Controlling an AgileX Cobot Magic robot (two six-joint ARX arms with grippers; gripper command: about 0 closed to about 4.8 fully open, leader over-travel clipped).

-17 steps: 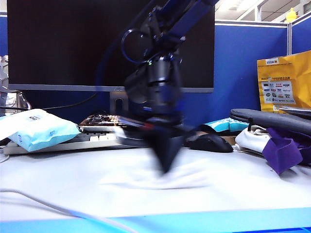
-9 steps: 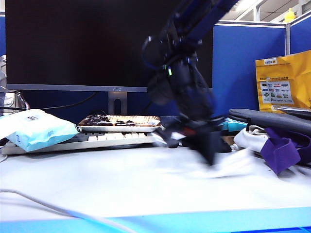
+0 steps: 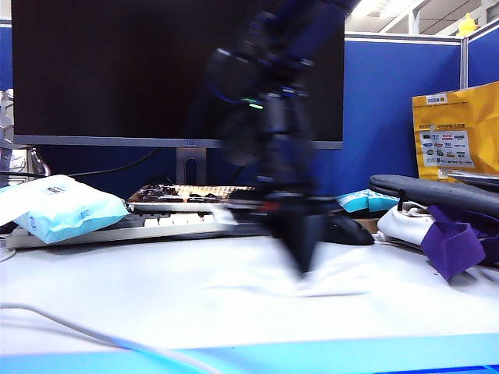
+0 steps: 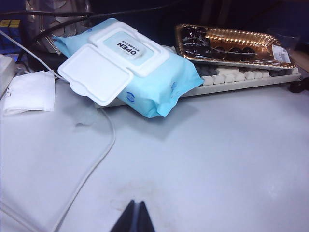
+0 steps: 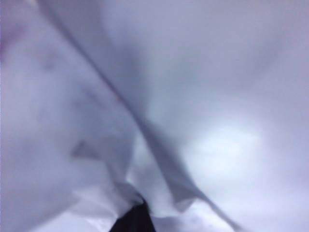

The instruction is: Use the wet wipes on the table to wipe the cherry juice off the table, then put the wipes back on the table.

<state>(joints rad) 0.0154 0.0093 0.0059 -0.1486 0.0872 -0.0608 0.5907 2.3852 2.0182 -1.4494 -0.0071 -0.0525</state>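
Observation:
My right gripper point(image 3: 302, 263) points straight down at the middle of the table point(image 3: 117, 296), blurred by motion. It is shut on the wet wipes point(image 3: 320, 284), a thin white sheet spread on the desk under its tip. In the right wrist view the wrinkled wet wipes point(image 5: 96, 121) fill the picture and bunch up round the dark, shut tip of the right gripper point(image 5: 136, 212). The cherry juice is hidden under the sheet or too faint to make out. My left gripper point(image 4: 135, 207) is shut and empty, low over bare desk beside a white cable point(image 4: 91, 164).
A light-blue wipes packet point(image 3: 66, 206) leans on the keyboard point(image 3: 156, 224) at the back left. Behind it stand a tray of cherries point(image 4: 227, 43) and the monitor point(image 3: 117, 70). A mouse point(image 3: 347, 230) and purple cloth point(image 3: 456, 241) lie right. A folded tissue point(image 4: 29, 92) lies near the packet.
The right gripper swung from the middle to the right with the wipe dragging on the desk, then came back toward the middle. The left gripper has stayed put.

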